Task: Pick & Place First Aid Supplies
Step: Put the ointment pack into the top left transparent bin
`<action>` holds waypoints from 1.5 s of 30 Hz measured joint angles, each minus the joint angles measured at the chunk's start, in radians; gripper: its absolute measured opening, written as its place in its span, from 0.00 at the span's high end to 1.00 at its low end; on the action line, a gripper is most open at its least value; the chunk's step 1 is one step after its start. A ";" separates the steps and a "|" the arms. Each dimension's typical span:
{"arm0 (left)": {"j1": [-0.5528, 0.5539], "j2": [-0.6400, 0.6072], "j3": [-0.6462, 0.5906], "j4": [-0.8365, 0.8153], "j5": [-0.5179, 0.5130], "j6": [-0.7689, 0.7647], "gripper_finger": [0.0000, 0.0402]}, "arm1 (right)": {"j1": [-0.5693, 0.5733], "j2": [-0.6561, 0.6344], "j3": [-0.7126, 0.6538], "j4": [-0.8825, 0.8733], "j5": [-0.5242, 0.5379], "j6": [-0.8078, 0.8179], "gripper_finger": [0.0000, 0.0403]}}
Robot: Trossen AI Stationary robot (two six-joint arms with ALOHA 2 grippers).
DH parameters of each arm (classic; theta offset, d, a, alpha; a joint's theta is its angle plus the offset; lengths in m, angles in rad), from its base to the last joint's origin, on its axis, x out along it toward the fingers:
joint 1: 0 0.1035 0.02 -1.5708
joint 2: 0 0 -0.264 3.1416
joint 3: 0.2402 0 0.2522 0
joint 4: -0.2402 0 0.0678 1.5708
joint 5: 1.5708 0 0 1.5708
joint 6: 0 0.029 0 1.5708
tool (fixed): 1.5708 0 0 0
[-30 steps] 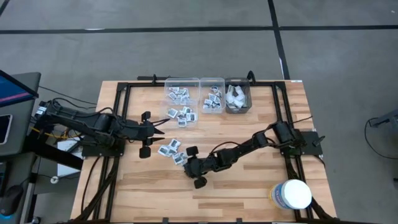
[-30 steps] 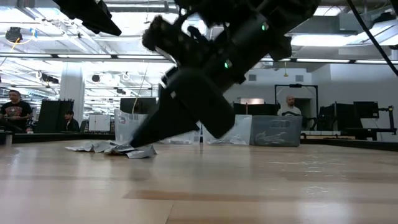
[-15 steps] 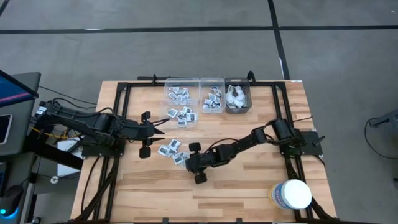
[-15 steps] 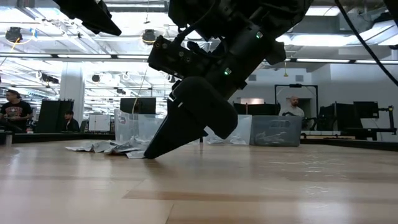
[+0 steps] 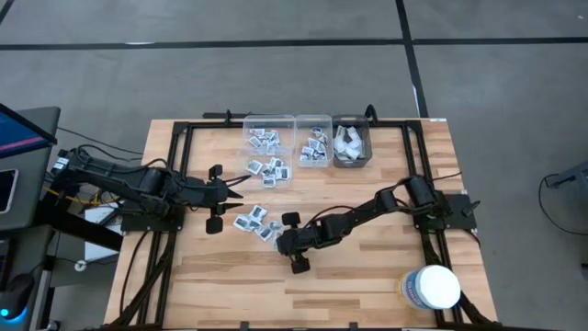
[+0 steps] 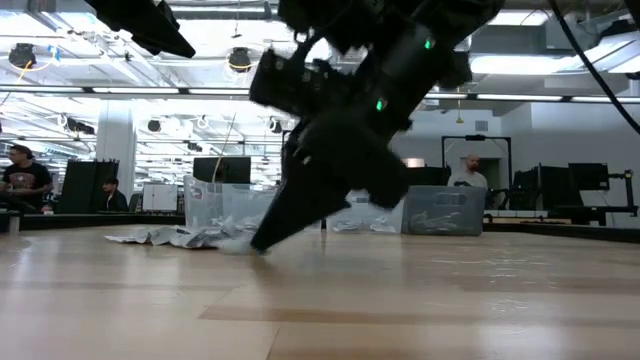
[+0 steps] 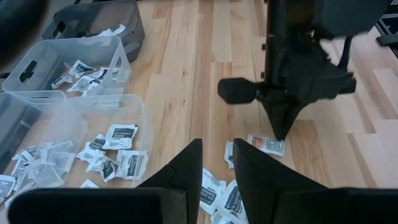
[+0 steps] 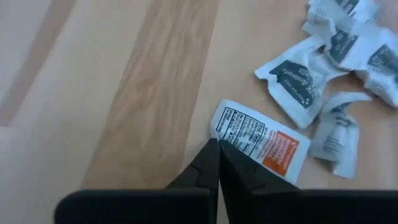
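A big white round tub with a blue-and-yellow label (image 5: 429,288) stood at the near right corner of the light wooden slatted table (image 5: 367,267). Three small bins sat in a row at the far edge: two clear plastic ones (image 5: 267,140) (image 5: 314,141) and a dark grey one (image 5: 352,141). Beyond the table, a person in a dark shirt (image 6: 22,180) sat at the left, and another person (image 6: 466,172) stood farther off.

Right gripper (image 7: 281,134) touches orange-printed packet (image 7: 267,145) (bins (image 7: 93,115) hold more).
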 joint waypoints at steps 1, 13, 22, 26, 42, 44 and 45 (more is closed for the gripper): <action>0.000 0.000 0.000 -0.001 0.000 0.000 0.78 | 0.001 -0.016 0.000 -0.014 0.000 0.000 1.00; 0.000 0.002 0.000 -0.007 0.000 -0.045 0.78 | 0.034 -0.405 0.003 -0.282 0.195 -0.069 1.00; 0.001 0.014 0.000 0.003 -0.025 -0.111 0.78 | 0.025 -0.588 0.005 -0.298 0.327 -0.188 1.00; 0.006 0.033 0.000 0.071 -0.078 -0.206 0.78 | 0.004 -0.577 0.004 -0.306 0.330 -0.234 1.00; 0.227 0.303 0.000 0.756 0.065 -0.680 0.78 | -0.066 -0.536 0.003 -0.291 0.422 -0.465 1.00; 0.254 0.342 0.000 0.813 0.119 -0.725 0.78 | -0.068 -0.536 0.003 -0.292 0.423 -0.484 1.00; 0.268 0.358 0.000 0.842 0.145 -0.743 0.78 | -0.069 -0.536 0.003 -0.292 0.423 -0.494 1.00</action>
